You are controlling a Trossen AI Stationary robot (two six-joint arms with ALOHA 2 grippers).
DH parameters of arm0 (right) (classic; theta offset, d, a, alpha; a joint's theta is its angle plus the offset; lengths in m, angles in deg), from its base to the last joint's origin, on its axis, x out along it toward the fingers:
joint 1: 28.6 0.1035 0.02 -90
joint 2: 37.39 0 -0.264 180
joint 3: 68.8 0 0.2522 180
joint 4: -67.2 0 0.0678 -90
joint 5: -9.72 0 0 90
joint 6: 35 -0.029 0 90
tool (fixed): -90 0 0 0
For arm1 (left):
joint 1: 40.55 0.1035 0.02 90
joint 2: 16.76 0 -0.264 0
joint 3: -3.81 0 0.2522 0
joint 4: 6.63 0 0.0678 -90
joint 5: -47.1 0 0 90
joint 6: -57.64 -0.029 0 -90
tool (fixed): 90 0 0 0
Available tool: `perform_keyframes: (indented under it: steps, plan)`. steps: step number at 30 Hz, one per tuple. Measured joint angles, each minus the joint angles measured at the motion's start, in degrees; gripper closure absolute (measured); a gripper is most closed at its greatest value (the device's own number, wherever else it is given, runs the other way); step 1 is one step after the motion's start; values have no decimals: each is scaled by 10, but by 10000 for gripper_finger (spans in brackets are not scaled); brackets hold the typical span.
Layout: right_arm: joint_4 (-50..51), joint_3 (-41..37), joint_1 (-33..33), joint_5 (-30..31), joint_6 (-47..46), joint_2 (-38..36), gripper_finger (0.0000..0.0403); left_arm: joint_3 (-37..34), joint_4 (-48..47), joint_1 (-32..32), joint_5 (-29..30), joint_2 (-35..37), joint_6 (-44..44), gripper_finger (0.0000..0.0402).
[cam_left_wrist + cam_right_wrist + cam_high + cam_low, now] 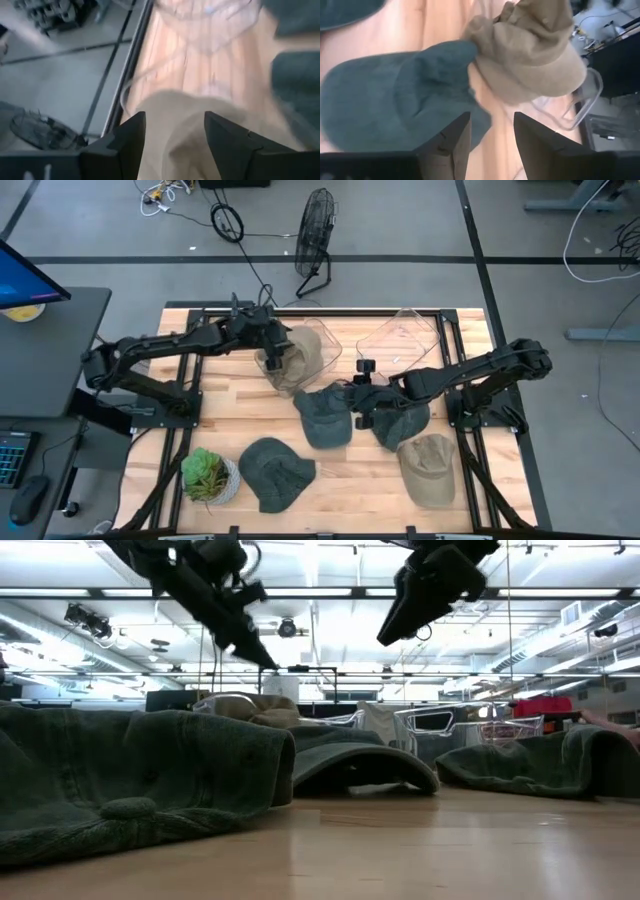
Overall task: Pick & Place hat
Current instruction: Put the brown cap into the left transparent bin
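Left gripper [175, 145]: fingers apart, empty, tan hat [185, 125] just below.
Right gripper [491, 145]: fingers apart, empty, above green hat [405, 95].

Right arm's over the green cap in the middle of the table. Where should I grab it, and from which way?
Take the green cap by its crown, coming straight down from above. It lies flat on the table, so its edges sit against the wood, while the soft crown bulges up and can be pinched. The right gripper, fingers open, is above it.
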Motion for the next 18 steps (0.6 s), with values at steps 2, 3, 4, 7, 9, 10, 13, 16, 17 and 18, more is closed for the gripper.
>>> perform_keyframes:
  steps: [2,3,4,7,9,10,13,16,17,18]
  plan:
    - [23,0,15,0,-26,0,248,0,2,-11,0,20,14,198]
    - [39,0,24,0,-45,0,248,0,3,-17,0,26,20,199]
    - [60,0,32,-2,-66,0,248,0,2,-23,0,30,29,200]
    - [139,0,56,-32,-142,0,248,0,2,-43,0,40,42,202]
    - [191,0,72,-79,-213,0,248,0,2,-54,0,40,42,202]
    - [214,0,78,-109,-251,0,248,0,0,-60,0,39,42,202]
    - [269,0,101,-221,-358,-1,248,0,3,-74,0,35,42,202]
    - [309,0,136,-322,-425,-1,248,0,2,-82,0,34,42,202]
    - [321,0,149,-348,-439,-1,248,0,4,-84,0,35,42,202]
    - [331,0,163,-371,-456,-1,248,0,3,-86,0,35,42,202]
